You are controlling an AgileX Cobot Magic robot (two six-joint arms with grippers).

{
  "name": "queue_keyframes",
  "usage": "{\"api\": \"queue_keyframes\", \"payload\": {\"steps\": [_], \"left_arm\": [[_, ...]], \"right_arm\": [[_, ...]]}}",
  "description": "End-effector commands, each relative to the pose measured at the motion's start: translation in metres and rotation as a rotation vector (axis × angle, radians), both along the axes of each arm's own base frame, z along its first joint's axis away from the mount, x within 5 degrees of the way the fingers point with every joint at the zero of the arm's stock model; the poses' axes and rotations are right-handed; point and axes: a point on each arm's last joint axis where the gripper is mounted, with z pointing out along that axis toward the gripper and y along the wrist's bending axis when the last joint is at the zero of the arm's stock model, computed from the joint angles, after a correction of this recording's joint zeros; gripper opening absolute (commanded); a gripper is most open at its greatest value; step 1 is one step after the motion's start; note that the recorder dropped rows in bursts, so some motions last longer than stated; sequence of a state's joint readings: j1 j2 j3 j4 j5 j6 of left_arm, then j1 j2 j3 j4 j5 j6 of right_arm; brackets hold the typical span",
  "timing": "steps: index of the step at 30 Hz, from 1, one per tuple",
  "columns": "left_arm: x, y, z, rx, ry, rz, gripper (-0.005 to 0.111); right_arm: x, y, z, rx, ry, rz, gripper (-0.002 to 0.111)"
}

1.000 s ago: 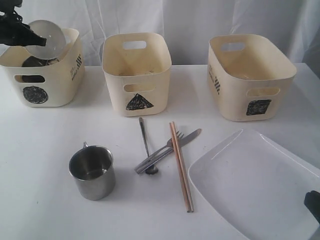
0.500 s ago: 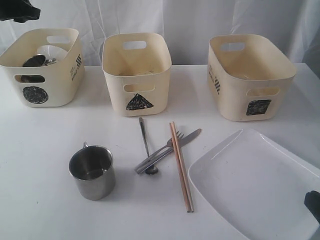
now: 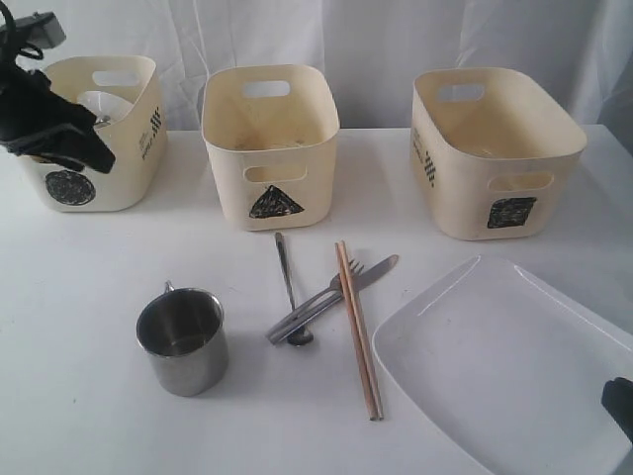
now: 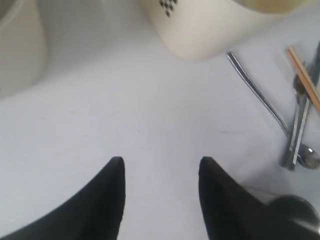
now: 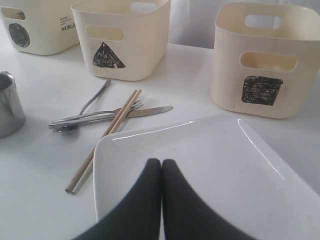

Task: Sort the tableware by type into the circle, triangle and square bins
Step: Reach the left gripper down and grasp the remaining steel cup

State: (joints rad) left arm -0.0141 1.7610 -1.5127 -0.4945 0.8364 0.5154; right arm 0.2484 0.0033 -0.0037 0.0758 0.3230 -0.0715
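white table (image 3: 79, 297) | back — circle bin (image 3: 127, 183), triangle bin (image 3: 227, 183), square bin (image 3: 460, 193) | front — mug (image 3: 184, 368), spoon (image 3: 283, 262), fork (image 3: 353, 268), knife (image 3: 382, 267), chopsticks (image 3: 360, 341), plate (image 3: 495, 366)

A plain white desk (image 3: 79, 416) fills the near view, evenly lit and showing only faint shadows. At the far edge, a white cloth (image 3: 376, 40) hangs in loose folds from left to right.

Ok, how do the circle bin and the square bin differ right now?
The circle bin carries a scribbled circle, the square bin a square. A white bowl shows inside the circle bin; no tableware shows in the square bin. The left gripper partly hides the circle bin; the square bin stands unobstructed. Both are cream tubs with cut-out handles.
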Motion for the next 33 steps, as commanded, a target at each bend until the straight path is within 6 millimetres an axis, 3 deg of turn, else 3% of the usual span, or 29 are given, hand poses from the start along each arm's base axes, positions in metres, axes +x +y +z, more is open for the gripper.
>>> {"api": "queue_keyframes", "payload": {"steps": [1, 7, 11, 26, 33], "left_arm": [[-0.031, -0.029, -0.007, 0.002, 0.046, -0.079, 0.052], [-0.05, -0.061, -0.033, 0.175, 0.075, -0.184, 0.054], [-0.056, -0.073, -0.035, 0.226, 0.081, -0.219, 0.056], [-0.079, -0.095, -0.036, 0.162, 0.241, -0.306, 0.059], [-0.089, -0.093, -0.057, 0.238, 0.275, -0.322, 0.059]], "right_arm": [[0.0, 0.0, 0.0, 0.004, -0.009, 0.002, 0.0], [0.0, 0.0, 0.0, 0.004, -0.009, 0.002, 0.0], [0.0, 0.0, 0.0, 0.004, -0.009, 0.002, 0.0], [0.0, 0.0, 0.0, 0.004, -0.009, 0.002, 0.0], [0.0, 0.0, 0.0, 0.004, -0.009, 0.002, 0.0]]}}
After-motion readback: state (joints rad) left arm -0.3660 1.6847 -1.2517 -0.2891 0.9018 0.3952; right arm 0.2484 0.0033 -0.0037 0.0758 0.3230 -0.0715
